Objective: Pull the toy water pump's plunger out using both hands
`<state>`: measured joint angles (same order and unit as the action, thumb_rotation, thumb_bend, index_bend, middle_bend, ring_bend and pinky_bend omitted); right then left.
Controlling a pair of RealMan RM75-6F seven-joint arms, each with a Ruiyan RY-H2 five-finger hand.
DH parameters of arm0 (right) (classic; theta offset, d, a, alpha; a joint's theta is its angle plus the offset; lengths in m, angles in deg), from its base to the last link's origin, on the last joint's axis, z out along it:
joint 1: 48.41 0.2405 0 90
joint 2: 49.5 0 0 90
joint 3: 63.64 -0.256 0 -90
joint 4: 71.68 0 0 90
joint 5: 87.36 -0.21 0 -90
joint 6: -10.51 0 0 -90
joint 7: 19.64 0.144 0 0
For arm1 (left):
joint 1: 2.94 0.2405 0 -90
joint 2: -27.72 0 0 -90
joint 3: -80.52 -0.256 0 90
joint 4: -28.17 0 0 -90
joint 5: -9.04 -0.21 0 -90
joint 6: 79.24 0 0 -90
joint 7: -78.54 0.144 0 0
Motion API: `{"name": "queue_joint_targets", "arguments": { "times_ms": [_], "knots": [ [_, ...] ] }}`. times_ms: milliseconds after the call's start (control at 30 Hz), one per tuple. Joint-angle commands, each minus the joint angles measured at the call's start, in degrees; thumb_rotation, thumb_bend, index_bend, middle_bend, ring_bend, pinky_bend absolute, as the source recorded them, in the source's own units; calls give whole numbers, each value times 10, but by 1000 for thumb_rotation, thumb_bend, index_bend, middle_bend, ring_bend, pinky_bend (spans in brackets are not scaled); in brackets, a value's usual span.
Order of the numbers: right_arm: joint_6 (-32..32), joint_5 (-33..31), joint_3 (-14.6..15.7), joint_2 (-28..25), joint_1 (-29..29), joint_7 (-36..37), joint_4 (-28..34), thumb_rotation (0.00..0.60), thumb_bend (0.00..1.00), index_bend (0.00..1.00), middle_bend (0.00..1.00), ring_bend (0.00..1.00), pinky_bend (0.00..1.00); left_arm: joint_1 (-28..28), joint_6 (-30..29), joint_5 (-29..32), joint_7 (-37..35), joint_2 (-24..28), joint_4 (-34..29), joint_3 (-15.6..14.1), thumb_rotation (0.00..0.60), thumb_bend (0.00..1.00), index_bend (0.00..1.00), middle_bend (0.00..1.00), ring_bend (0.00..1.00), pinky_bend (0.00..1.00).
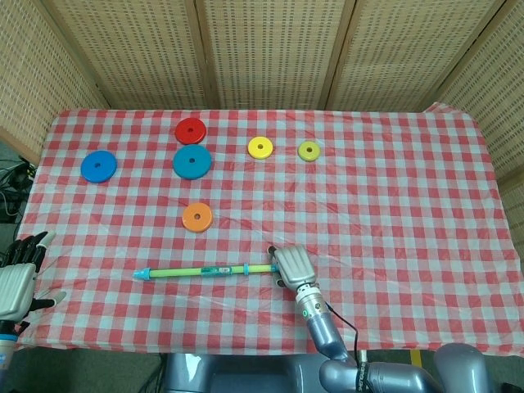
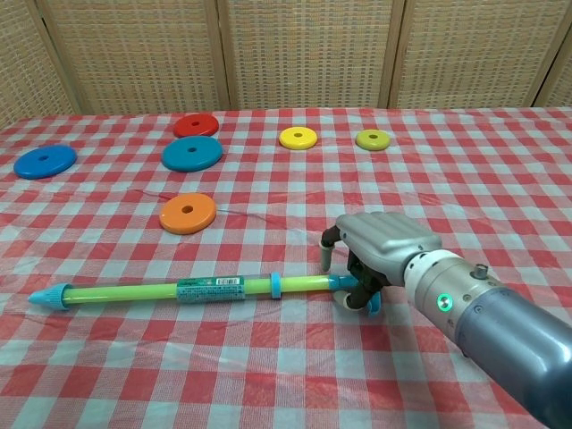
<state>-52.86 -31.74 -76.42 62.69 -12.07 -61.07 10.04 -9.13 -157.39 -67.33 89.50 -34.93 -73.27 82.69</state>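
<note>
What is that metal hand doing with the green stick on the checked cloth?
The robot's right hand is curled around the blue handle end of a long green toy water pump lying flat on the red checked tablecloth. Its left hand waits open at the table's edge, away from the pump. The plunger is not pulled out yet.

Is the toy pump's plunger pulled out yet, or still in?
Still in. The toy pump lies flat on the tablecloth; the right hand covers its handle end.

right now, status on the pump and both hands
Right hand closed over the toy water pump handle end. Left hand open, off at table edge. Orange disc nearby, not blocking.
</note>
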Motion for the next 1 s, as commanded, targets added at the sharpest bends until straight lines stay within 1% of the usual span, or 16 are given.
{"name": "queue_joint_targets", "arguments": {
  "times_ms": [33,100,233,333,467,567,667,767,867,900,1000],
  "knots": [
    [2,-3,3,4,3,1,-6,600,519,458,1000,991,777,0,0,1,-1,0,0,0,600,119,0,0,0,0],
    [2,-1,3,7,4,4,-10,600,524,497,1000,993,777,0,0,3,-3,1,1,0,600,119,0,0,0,0],
    [-8,15,0,8,7,19,-11,600,537,653,1000,1000,783,-1,3,6,-6,2,2,0,600,119,0,0,0,0],
    [-12,16,-8,-1,11,16,0,600,538,707,1000,1000,783,-2,6,9,-7,1,3,0,600,121,0,0,0,0],
    [-14,7,-27,-23,19,3,27,600,538,723,1000,1000,783,-5,13,15,-5,0,5,0,600,124,0,0,0,0],
    [-16,-12,-47,-45,28,-17,49,600,540,746,1000,1000,783,-9,20,25,0,-6,8,3,600,127,0,0,0,0],
    [-16,-29,-59,-59,37,-33,61,600,541,755,1000,1000,783,-15,29,38,5,-8,3,7,600,128,0,0,0,0],
    [-14,-54,-83,-80,52,-50,73,600,542,755,1000,1000,783,-29,37,63,24,-6,-15,24,600,129,0,0,0,0],
    [-11,-75,-96,-93,64,-59,81,600,542,756,1000,1000,783,-44,43,86,42,-3,-33,42,600,134,1,0,0,0],
    [-10,-84,-103,-99,69,-62,83,600,542,757,1000,1000,783,-54,45,96,50,-3,-40,54,600,135,6,0,0,0],
    [-6,-108,-115,-112,82,-67,86,600,543,759,1000,1000,783,-80,53,122,73,-12,-46,80,600,138,58,0,0,0]
  ]
}}
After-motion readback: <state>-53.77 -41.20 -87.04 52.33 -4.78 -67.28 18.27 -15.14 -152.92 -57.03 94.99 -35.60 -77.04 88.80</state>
